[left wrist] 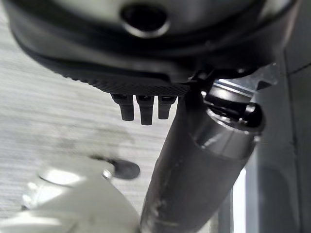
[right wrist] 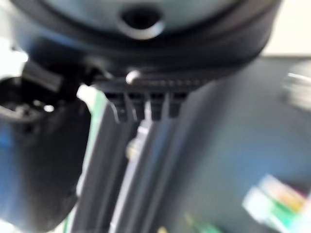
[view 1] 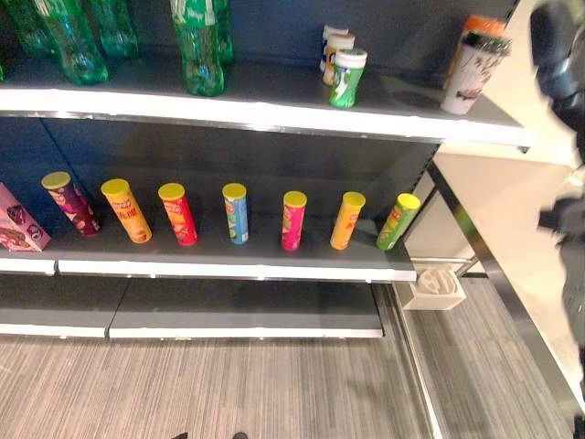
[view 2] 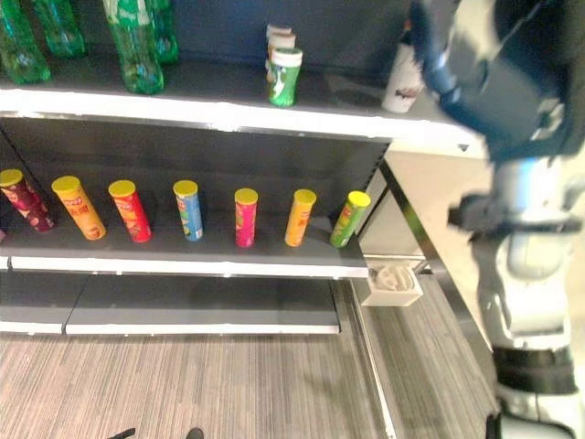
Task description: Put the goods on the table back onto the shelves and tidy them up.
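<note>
On the middle shelf (view 1: 228, 261), seven yellow-lidded crisp tubes (view 1: 236, 213) stand in a spaced row, each upright. Top shelf (view 1: 274, 110): green bottles (view 1: 196, 46) at 11 o'clock, small cans (view 1: 347, 78) at 1 o'clock, a white cup (view 1: 471, 73) at the far end. Right hand (view 2: 484, 64) raised near that cup at 2 o'clock; fingers open, holding nothing. Left hand (left wrist: 141, 104) over the floor (view 1: 228, 384), fingers open, grasping nothing.

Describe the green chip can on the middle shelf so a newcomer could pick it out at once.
Find the dark middle shelf with its row of yellow-lidded chip cans. Follow the row to its right end, nearest the shelf's corner. The green chip can stands last there, the only green one, beside an orange can.
</note>
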You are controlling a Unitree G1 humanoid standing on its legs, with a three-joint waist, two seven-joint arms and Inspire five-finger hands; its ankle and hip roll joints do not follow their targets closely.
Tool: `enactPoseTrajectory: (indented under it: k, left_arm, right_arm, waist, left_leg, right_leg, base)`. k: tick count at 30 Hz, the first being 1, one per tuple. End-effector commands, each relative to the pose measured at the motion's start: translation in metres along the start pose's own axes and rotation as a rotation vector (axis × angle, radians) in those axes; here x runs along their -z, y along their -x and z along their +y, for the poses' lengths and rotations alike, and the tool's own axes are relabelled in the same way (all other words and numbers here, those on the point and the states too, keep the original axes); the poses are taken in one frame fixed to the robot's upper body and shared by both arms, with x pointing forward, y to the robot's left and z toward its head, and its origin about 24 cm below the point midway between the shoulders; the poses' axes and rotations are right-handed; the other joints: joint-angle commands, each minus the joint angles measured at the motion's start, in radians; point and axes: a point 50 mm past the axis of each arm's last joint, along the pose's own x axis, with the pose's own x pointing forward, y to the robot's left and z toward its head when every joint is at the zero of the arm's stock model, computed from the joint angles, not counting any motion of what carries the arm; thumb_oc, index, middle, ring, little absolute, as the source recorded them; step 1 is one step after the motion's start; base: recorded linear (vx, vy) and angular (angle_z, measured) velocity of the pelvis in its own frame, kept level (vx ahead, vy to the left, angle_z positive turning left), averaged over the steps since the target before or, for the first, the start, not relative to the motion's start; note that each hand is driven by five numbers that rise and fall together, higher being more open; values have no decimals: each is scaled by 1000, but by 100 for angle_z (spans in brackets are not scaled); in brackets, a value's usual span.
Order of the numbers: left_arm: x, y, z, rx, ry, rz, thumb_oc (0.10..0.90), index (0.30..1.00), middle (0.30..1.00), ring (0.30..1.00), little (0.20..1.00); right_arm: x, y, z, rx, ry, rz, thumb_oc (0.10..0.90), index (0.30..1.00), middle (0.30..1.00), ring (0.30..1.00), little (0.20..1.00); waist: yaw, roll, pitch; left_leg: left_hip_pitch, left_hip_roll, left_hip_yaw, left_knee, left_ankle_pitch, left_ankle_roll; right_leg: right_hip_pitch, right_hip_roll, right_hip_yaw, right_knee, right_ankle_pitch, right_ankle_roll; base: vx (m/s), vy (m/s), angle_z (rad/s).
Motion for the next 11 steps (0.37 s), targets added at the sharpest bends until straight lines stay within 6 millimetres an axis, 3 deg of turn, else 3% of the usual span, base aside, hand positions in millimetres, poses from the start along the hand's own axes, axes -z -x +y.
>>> enactPoseTrajectory:
  k: [1,2,5,6,7,9,10,11]
  left_arm:
    - [-26,-5,19,3,-85,-81,800,900,900,900,900]
    - [-25,-4,19,3,-86,-80,800,900,900,900,900]
    - [-35,-4,12,42,-95,-131,800,900,900,900,900]
    - [-35,-4,12,42,-95,-131,800,900,900,900,900]
    - [-41,-4,4,83,-103,-158,800,900,900,900,900]
    - [-41,-4,5,83,-103,-158,800,900,900,900,900]
    - [-46,-3,-1,116,-112,-180,800,900,900,900,900]
    - [-46,-3,-1,116,-112,-180,800,900,900,900,900]
  right_arm:
    - [28,28,21,-192,-238,203,800,900,900,900,900]
    - [28,28,21,-191,-239,203,800,900,900,900,900]
    - [77,87,33,-195,-355,537,800,900,900,900,900]
    - [77,87,33,-195,-355,538,800,900,900,900,900]
    - [123,157,47,-133,-441,876,800,900,900,900,900]
    - [124,157,47,-133,-441,876,800,900,900,900,900]
    - [149,202,55,-104,-432,1094,800,900,900,900,900]
    - [149,202,55,-104,-432,1094,800,900,900,900,900]
  waist:
    - [10,-14,8]
    - [11,-14,8]
    - [-6,2,14]
    - [-5,1,14]
    - [-16,14,21]
    - [-16,14,22]
    - [-18,20,26]
    - [-18,20,26]
  left_leg:
    - [53,0,91,7,-122,-13]
    - [54,1,91,7,-123,-13]
    - [55,1,106,7,-122,-10]
    - [56,1,106,7,-122,-10]
    - [55,3,113,7,-119,-10]
    - [55,3,113,7,-119,-10]
    - [54,3,114,8,-117,-10]
    - [54,3,114,8,-117,-10]
  right_leg:
    - [4,-47,-33,52,-79,95]
    - [4,-46,-32,53,-80,95]
    - [-7,-51,-19,54,-76,97]
    - [-6,-50,-18,54,-76,97]
    - [-13,-52,-11,55,-73,96]
    - [-12,-52,-11,55,-73,96]
    - [-14,-53,-8,55,-71,96]
    - [-14,-53,-8,55,-71,96]
  base:
    - [-52,4,-17]
    - [-37,-3,-11]
    - [-22,9,-17]
    - [-38,16,-21]
    - [-28,10,-5]
    - [-22,8,-19]
    - [-16,6,-19]
    - [-24,8,-14]
